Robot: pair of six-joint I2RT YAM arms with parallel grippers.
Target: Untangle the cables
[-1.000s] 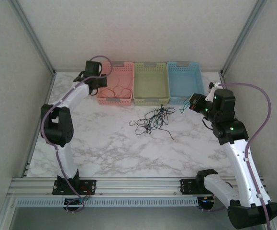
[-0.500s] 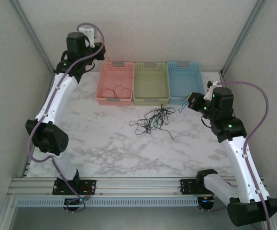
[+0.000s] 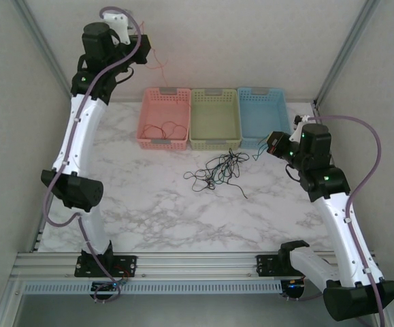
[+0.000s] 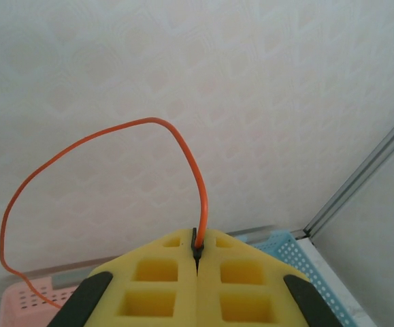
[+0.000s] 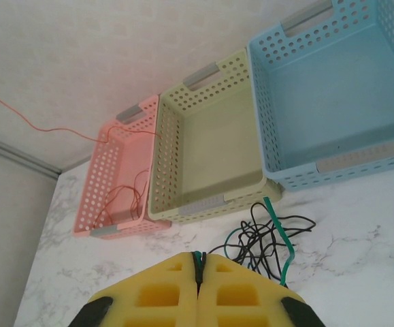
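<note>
The cables (image 3: 217,170) lie as a loose bunch of thin black and green wires on the marble table, in front of the green basket. My left gripper (image 3: 142,54) is raised high by the back wall, shut on a red cable (image 4: 183,146) that loops up from its tips (image 4: 197,248) and trails down toward the pink basket (image 3: 162,142). More red wire (image 3: 166,128) lies in that basket. My right gripper (image 3: 273,146) hangs well above the table at the right of the bunch, shut on a green cable (image 5: 278,228) pinched at its tips (image 5: 198,259).
Three baskets stand in a row at the back: pink, green (image 3: 215,143) and blue (image 3: 254,142). The green (image 5: 210,150) and blue (image 5: 326,88) ones hold nothing. Aluminium frame posts (image 3: 47,48) rise at both back corners. White walls close in the table.
My left arm has swung up from the pink basket to high by the back wall, lifting the red cable with it. The right arm has barely moved.
</note>
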